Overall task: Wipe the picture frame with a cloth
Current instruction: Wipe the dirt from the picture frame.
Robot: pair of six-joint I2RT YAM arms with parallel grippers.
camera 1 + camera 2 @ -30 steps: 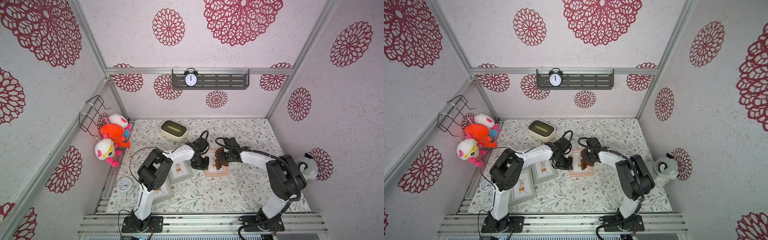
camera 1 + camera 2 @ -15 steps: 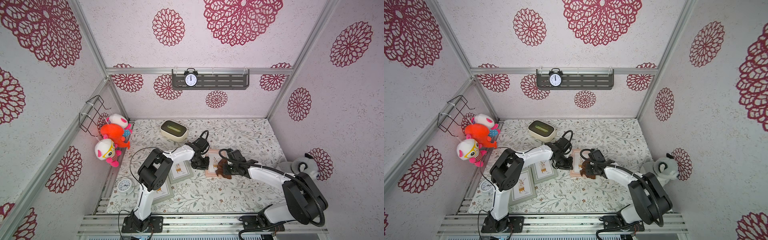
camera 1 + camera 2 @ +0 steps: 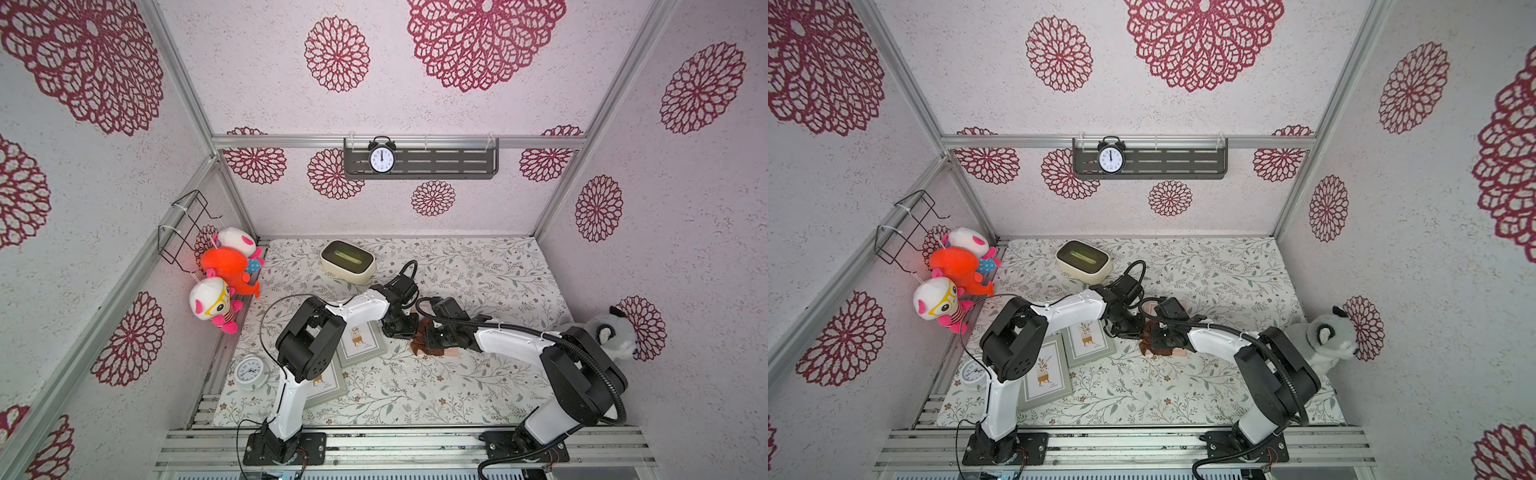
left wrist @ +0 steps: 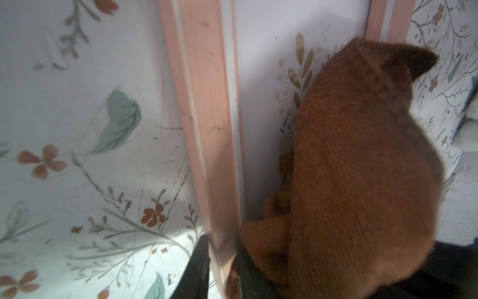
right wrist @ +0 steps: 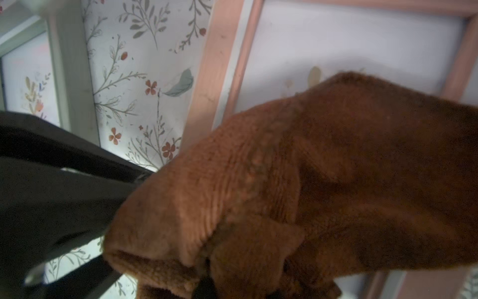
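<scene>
Left wrist view: left gripper (image 4: 222, 269) had its two dark fingers either side of one pink rail of the picture frame (image 4: 204, 103), clamped on that rail. Right gripper (image 3: 430, 341) was closed with the cloth (image 4: 362, 168) bunched in it; its fingertips were buried in fabric in the right wrist view.

Frame lay flat on the floral mat (image 3: 478, 270), at the middle of both top views, mostly hidden under the two wrists. Rust-brown cloth sat on the frame's glass, toward the frame's lower edge in a top view (image 3: 1152, 349), touching or nearly touching the left fingers. A grey-green frame (image 3: 359, 343) lay just left of the pink one.

Risks, as judged:
- Left hold was on a thin rail only, so a hard sideways wipe could pivot the frame or pull it out of the pinch.
- Cloth was wadded, not spread. Little fabric likely met the glass, and a hard fingertip could scrape it.
- Cloth edge lay right by the left fingers and could snag there and get dragged out of the right grip.
- Both grippers were very close together, so a stroke toward the left side of the frame could knock them.
- Cloth was already near the lower edge, so a longer stroke could run off onto the mat.
</scene>
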